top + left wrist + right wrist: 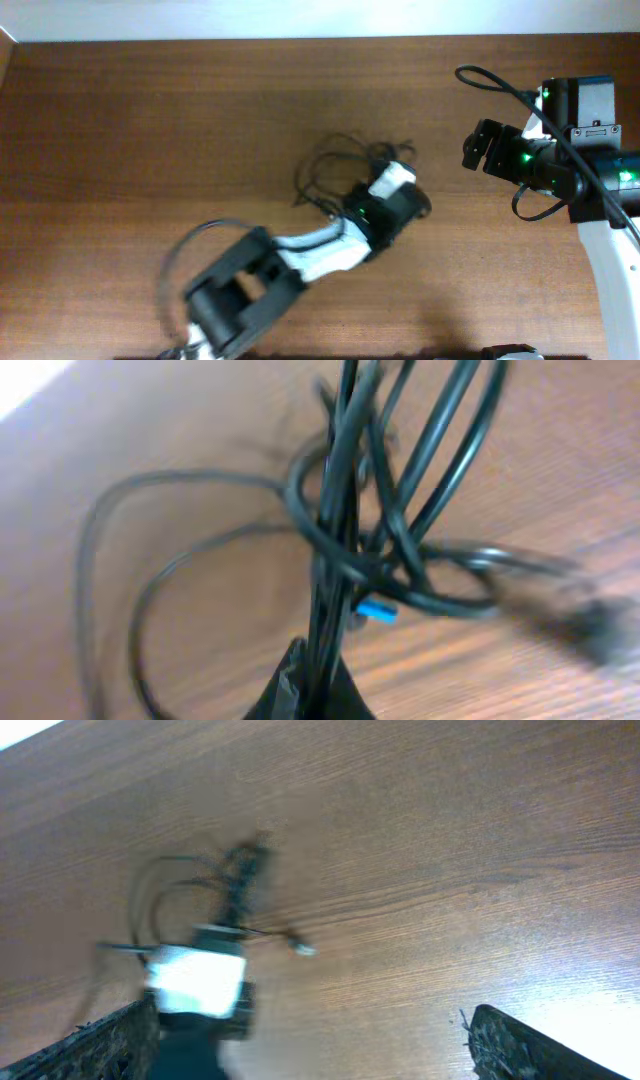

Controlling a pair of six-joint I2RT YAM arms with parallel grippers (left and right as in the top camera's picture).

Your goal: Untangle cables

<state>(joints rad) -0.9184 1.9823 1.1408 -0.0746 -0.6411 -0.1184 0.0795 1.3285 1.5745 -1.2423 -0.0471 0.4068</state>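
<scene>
Cables in one knotted bundle, mid-table. Left gripper pinches several strands; right gripper spread wide, well apart. Untangling looks barely begun; no strand freed.

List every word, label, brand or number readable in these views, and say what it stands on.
None: no readable text in any view.
The small blue bit among the cables is too blurred to show any print.
The table shows only wood grain.
</scene>
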